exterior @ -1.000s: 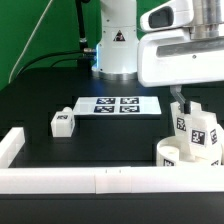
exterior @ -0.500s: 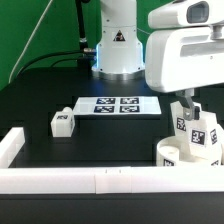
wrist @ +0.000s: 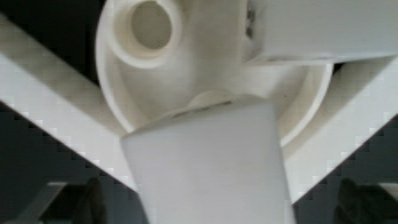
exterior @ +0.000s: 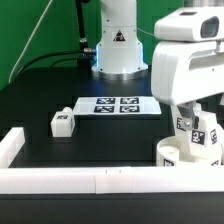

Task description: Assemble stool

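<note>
Black tabletop, assembly under way.
Gripper, jaws wide and empty, hangs directly above upright leg in seat.

Arm low, gripper pointing down, jaws wide

Smooth white plastic seat disc, matt black table

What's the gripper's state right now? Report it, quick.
Gripper: open, jaws wide, with no grip on anything that shows; a stool leg stands just below it.
</note>
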`<state>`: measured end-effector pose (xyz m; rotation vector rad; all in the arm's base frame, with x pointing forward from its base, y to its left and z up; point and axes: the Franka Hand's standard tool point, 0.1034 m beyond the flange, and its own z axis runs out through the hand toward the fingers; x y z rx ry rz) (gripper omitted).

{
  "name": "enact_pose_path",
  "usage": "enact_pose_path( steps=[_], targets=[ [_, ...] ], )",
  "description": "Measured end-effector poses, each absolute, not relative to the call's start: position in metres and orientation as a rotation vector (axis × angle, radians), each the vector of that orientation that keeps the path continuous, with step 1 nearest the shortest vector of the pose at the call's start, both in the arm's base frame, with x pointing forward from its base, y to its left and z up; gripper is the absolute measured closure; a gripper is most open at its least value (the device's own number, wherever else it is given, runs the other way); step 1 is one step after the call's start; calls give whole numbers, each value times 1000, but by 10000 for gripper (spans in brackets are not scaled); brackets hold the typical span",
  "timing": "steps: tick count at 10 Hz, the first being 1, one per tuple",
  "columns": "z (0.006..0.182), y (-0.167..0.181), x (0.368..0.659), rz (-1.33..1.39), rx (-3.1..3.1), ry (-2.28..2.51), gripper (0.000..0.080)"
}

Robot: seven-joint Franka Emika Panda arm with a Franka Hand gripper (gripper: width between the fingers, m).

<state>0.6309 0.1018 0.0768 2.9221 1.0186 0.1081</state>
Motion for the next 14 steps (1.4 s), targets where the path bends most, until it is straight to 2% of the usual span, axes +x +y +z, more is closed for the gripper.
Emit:
enact_pose_path(
  steps=[3,4,5,6,7,14],
  targets=[
    [72,99,632,118,2920,1009,150],
    [72,99,632,119,2929,985,278],
    [72,98,632,119,2934,973,278],
    [72,99,632,122,2968,877,413],
    [72,99,632,126,3015,717,464],
    [71,102,639,171,3122,-159,464]
  ],
)
